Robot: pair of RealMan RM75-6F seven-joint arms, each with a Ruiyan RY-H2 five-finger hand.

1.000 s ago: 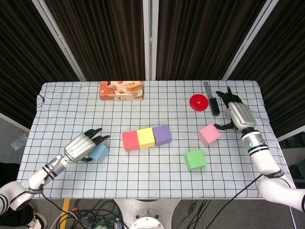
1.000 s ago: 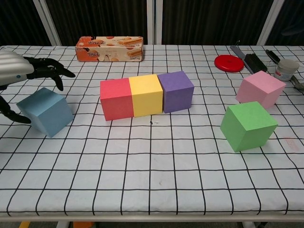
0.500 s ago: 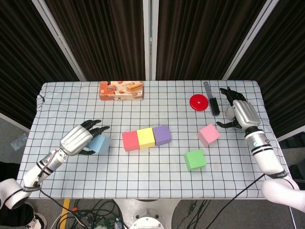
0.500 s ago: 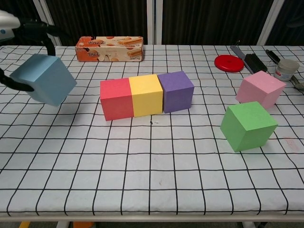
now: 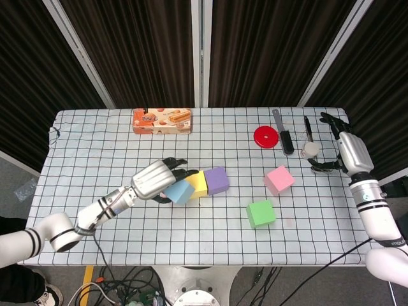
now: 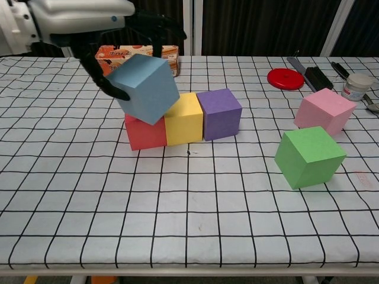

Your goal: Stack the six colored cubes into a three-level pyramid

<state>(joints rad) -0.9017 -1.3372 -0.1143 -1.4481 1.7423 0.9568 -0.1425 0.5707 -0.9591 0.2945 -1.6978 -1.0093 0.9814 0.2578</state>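
Observation:
My left hand (image 5: 154, 178) (image 6: 100, 26) grips a light blue cube (image 5: 180, 191) (image 6: 144, 89), tilted, just above the red cube (image 6: 144, 135) and the left part of the yellow cube (image 5: 197, 183) (image 6: 185, 119). Red, yellow and purple cubes (image 5: 217, 180) (image 6: 219, 113) form a touching row at mid-table. A pink cube (image 5: 279, 179) (image 6: 325, 110) and a green cube (image 5: 261, 213) (image 6: 310, 156) sit apart on the right. My right hand (image 5: 349, 153) hovers just inside the table's right edge with fingers spread, holding nothing.
A snack box (image 5: 162, 120) (image 6: 137, 60) lies at the back. A red lid (image 5: 265, 136) (image 6: 285, 77), a black-handled tool (image 5: 284, 135), a black-handled metal utensil and a small white jar (image 5: 310, 149) (image 6: 356, 86) sit at the back right.
My left hand carried the blue cube from the table's left side rightward over the red cube. My right hand drew back to the right, away from the pink cube.

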